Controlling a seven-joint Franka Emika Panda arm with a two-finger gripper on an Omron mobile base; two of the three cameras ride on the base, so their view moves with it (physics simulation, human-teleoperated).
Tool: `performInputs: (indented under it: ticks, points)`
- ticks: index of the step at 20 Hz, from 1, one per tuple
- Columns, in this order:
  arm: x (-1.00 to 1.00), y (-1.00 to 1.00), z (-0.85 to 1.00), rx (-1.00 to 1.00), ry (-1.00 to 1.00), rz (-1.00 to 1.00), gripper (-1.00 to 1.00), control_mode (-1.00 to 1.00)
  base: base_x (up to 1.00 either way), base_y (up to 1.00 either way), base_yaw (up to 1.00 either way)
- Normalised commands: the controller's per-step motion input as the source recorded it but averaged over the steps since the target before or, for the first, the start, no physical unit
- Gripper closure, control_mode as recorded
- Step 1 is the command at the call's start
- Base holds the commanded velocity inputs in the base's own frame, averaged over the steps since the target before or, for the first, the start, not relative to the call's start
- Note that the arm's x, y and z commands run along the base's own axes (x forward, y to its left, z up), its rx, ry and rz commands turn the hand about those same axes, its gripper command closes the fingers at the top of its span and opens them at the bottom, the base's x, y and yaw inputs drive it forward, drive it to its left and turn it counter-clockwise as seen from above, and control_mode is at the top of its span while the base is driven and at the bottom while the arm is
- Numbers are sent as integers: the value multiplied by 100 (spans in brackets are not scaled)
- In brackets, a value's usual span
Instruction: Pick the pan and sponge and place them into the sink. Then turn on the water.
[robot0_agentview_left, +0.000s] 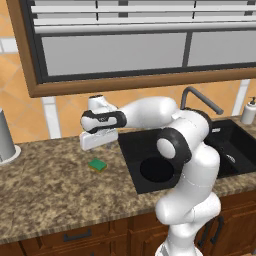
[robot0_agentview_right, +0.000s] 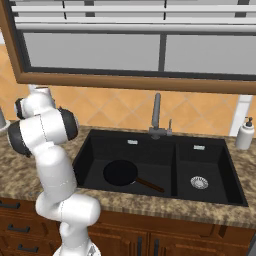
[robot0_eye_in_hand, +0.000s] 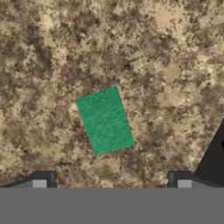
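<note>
Sponge (robot0_eye_in_hand: 105, 120) lay green side up on the granite worktop (robot0_agentview_left: 45, 190), just left of the sink (robot0_agentview_right: 210, 197) — the pan (robot0_agentview_right: 120, 172) already sat in the wide basin. Fingers (robot0_eye_in_hand: 39, 183) spread wide above it, empty — apparently lining up a grasp

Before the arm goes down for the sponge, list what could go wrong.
1. The sponge lies skewed between the open gripper tips, so closing without turning the wrist may catch its corners and twist it free.
2. It is low and flat on the counter; descending too far may drive the tips into the stone.
3. The pan already fills part of the sink; a careless drop could land on it.
</note>
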Motion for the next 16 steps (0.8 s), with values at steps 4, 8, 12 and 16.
performInputs:
  ticks: [4,8,12,16]
  points:
    - [30,8,-36,0,1,23,-100,-100,0,0,0]
    - [18,1,-40,-1,1,16,-100,-100,0,0,0]
    - [-9,5,-22,0,3,9,-100,-100,0,0,0]
    - [-11,0,-23,2,0,6,-100,-100,0,0,0]
